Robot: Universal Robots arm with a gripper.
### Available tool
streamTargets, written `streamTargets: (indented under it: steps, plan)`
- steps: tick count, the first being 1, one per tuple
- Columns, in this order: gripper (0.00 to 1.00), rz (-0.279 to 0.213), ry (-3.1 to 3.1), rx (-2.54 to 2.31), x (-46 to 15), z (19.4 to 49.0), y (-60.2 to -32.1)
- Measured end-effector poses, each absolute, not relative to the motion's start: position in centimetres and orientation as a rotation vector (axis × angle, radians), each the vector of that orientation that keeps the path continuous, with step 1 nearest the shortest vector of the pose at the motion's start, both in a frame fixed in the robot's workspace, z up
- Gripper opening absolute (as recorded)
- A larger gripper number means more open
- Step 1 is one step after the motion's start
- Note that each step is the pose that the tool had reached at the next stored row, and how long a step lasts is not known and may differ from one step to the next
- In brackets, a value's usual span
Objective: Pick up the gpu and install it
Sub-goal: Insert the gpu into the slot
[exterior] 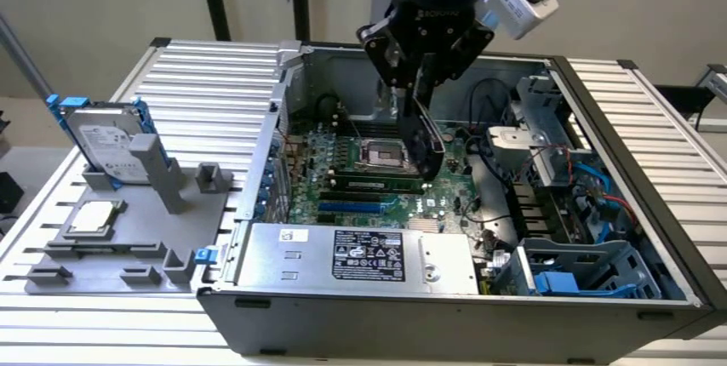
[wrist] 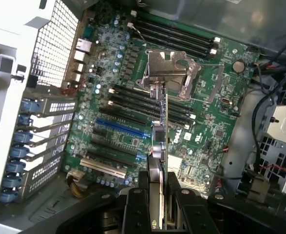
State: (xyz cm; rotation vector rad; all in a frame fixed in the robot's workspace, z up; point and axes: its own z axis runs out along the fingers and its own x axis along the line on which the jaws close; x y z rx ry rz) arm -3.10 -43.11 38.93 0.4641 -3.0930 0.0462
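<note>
gpu [exterior: 430,138] is pinched edge-on in the gripper [exterior: 423,98], jaws closed narrow on the card, hanging just above the motherboard [exterior: 340,200] inside the open case [exterior: 455,315]. From the exterior view's left: hard drive [exterior: 108,140] on the grey stand [exterior: 136,251], well apart; then the blue slot [exterior: 357,207]; then the card by the processor socket [exterior: 380,157]; then loose cables [exterior: 591,187]. My worry: it seems off the slot, so pressing down there could scrape the memory sticks [exterior: 363,184].
</note>
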Motion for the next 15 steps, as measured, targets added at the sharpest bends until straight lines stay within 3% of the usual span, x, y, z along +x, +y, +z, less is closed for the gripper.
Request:
streamTargets:
  steps: [15]
  plan:
    - [0.26,0.048,-3.005,0.883,-3.1,37.98,-43.11]
